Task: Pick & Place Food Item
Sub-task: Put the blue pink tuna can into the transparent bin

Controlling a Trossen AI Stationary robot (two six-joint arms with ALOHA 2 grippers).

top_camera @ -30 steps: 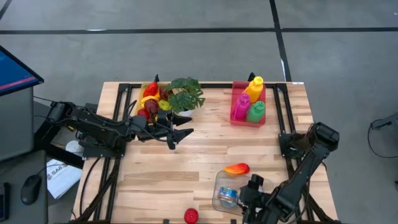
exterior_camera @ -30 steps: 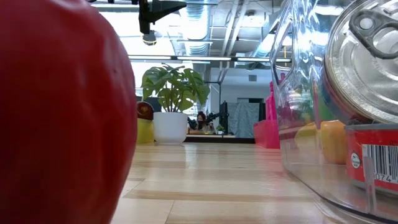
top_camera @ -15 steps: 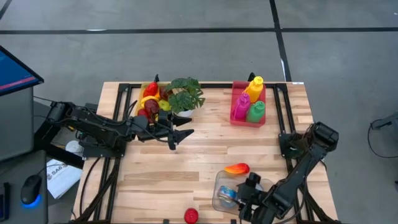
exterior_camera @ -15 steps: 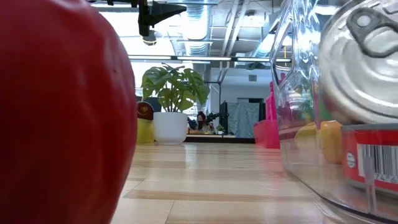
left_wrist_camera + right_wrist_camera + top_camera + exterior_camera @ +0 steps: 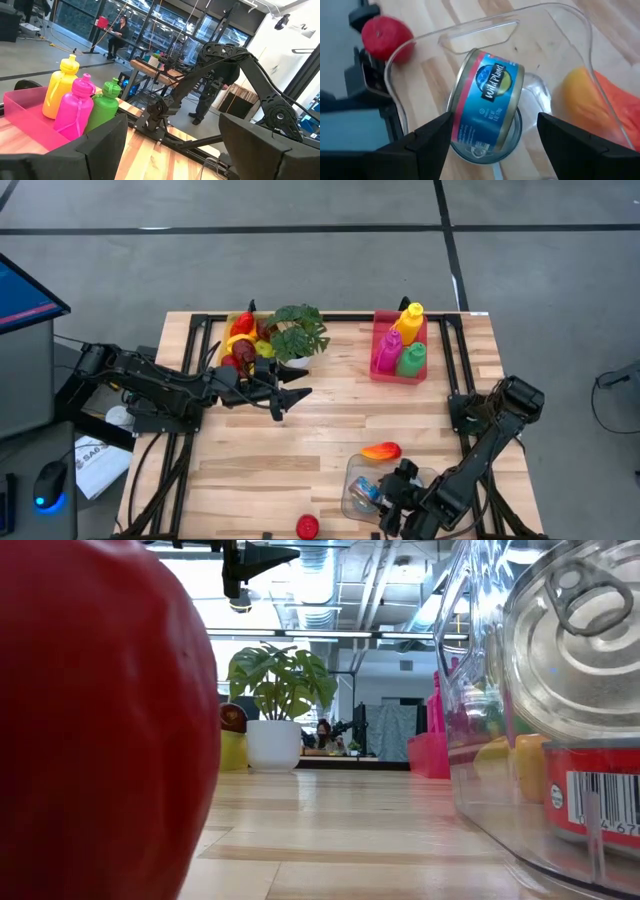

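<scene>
- Grey concrete floor surrounds the wooden bench [image 5: 330, 430] in the high view. The left claw [image 5: 285, 395] hovers empty, fingers spread, beside the potted plant [image 5: 297, 330] and a pile of toy fruit [image 5: 243, 335]. A pink tray of bottles [image 5: 398, 345] sits at the far edge. The right claw [image 5: 395, 498] is low at the near edge, over a clear tub [image 5: 362, 485] with a can [image 5: 366, 493] inside. An orange-red pepper [image 5: 381, 451] touches the tub's far side; a red ball [image 5: 307, 526] lies near the front edge. The bench's middle is open for travel.
- Low view: the ball fills the left side, the tub wall and tilted can the right, with bare planks between.
- Left wrist view: parted fingers frame the bottles and the right arm [image 5: 282, 117], well apart.
- Right wrist view: wide-set fingers [image 5: 427, 142] straddle the can, not closed on it, so it looks just released or about to be gripped. The tub's rim leaves little side room.
</scene>
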